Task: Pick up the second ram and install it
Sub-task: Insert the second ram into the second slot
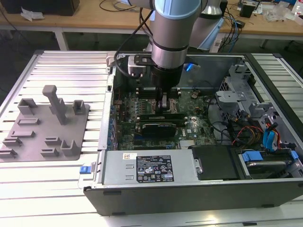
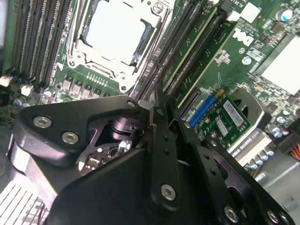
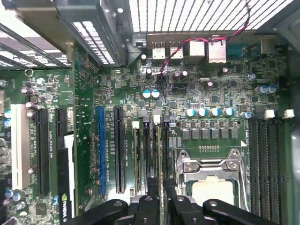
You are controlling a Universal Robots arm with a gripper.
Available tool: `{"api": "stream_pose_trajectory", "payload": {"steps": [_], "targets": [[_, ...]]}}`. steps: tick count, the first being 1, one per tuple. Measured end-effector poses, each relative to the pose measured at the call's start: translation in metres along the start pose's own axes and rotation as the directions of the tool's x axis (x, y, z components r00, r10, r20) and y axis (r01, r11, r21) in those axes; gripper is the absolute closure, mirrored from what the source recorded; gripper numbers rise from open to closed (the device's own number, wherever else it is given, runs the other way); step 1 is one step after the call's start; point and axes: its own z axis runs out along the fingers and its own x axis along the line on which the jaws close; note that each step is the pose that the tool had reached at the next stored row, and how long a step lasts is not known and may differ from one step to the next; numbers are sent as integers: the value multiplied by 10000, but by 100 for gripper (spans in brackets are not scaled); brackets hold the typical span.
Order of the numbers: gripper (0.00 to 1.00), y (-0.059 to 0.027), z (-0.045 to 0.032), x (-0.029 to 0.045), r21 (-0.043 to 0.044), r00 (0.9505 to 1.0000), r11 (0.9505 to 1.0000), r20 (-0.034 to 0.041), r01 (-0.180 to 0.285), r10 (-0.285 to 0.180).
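A: Where is the second ram (image 3: pixel 161 159)?

B: Inside the open computer case (image 1: pixel 265 66), standing on edge in a memory slot just beside the processor socket (image 3: pixel 208 173). In the first wrist view its thin top edge runs straight out from between the tool's fingers.

A: State of the tool (image 2: pixel 157 105)?

B: Narrow. The fingers are drawn close together with the stick's edge between them, so I judge it is clamped on the second ram. I cannot tell whether it is pressing down as well as gripping.

A: Is a stick already in place next to it?

B: The second wrist view shows two pale-green edges lying parallel in neighbouring slots. One would be the first stick, and I cannot tell which is which there.

A: Anything left in the grey holder tray (image 1: pixel 47 123)?

B: No green stick visible on it. It sits on the table (image 1: pixel 71 66), well apart from the arm, at the exterior view's left.

A: Progress estimate?

B: Pick-up done, carry done, stick lined up in the slot. Full seating is unconfirmed. The slot's end latches are too small to read, so I cannot tell whether they have closed. The tool has not let go.

A: Obstructions?

B: The black expansion card (image 1: pixel 158 126) lies near the tool but apart from it.
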Motion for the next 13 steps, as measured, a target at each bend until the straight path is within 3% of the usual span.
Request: {"api": "stream_pose_trajectory", "payload": {"steps": [3,5,7,8,13], "targets": [[84,2,-108,-1,0,10000,10000,0,0,0],[84,-17,-110,-1,-3,10000,10000,-31,-1,1],[84,-168,-114,-6,-40,10000,10000,-45,-1,1],[84,-203,-115,-7,-50,10000,10000,-45,-1,1],[84,-204,-115,-7,-51,10000,10000,-45,-1,1]]}}
